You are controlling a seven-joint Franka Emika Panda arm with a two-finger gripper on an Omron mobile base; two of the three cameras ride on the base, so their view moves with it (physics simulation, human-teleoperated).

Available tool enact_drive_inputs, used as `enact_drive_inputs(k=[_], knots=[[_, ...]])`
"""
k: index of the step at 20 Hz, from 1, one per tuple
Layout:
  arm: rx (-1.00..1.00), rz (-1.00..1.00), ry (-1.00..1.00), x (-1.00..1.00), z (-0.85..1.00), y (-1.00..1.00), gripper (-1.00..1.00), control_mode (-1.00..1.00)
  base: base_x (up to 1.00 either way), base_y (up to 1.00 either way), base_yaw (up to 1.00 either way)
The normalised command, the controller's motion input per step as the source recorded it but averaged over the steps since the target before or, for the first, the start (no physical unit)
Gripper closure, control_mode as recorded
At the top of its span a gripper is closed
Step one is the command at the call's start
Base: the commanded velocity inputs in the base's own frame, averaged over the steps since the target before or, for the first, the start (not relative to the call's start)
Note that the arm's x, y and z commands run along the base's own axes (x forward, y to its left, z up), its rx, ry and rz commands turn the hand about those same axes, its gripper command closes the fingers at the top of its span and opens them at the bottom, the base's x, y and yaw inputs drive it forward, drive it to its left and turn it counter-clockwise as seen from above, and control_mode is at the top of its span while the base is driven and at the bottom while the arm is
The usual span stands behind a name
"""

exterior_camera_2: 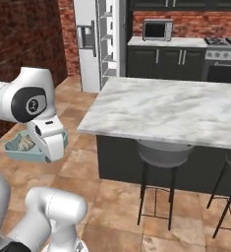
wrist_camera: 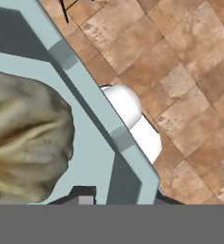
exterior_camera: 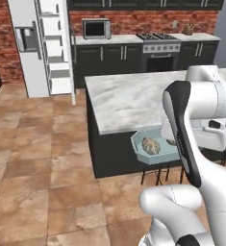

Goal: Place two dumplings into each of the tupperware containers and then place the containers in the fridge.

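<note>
A pale teal tupperware container point(exterior_camera: 142, 154) hangs in the air off the near side of the island, above the tiled floor. My gripper point(wrist_camera: 120, 196) is shut on its rim point(wrist_camera: 87, 88), one fingertip on each side of the wall. A beige pleated dumpling point(exterior_camera: 151, 145) lies inside the container, large in the hand view point(wrist_camera: 25, 138). A second dumpling point(exterior_camera: 171, 142) peeks out beside my arm. From the right base view the container point(exterior_camera_2: 18, 149) and a dumpling point(exterior_camera_2: 24, 143) sit left of my hand. The white fridge point(exterior_camera: 30, 57) stands at the back left, its grey shelves point(exterior_camera: 56, 53) showing.
The marble island point(exterior_camera: 129, 101) lies to the right of the held container, also seen at mid-frame point(exterior_camera_2: 176, 110). Two stools point(exterior_camera_2: 161, 157) stand under its near edge. Brown tiled floor point(exterior_camera: 42, 158) runs from here to the fridge point(exterior_camera_2: 90, 44). Dark cabinets, microwave and stove line the back wall.
</note>
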Motion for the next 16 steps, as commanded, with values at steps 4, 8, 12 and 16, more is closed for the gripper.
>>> enact_drive_inputs(k=[4,8,12,16], knots=[[0.00,0.00,0.00,0.00,0.00,0.00,1.00,1.00,0.37,1.00,0.00],[0.00,0.00,0.00,0.00,0.00,0.00,1.00,1.00,0.52,1.00,0.00],[0.00,0.00,0.00,0.00,0.00,0.00,1.00,1.00,0.88,1.00,0.00],[0.00,0.00,0.00,0.00,0.00,0.00,1.00,1.00,1.00,1.00,-0.01]])
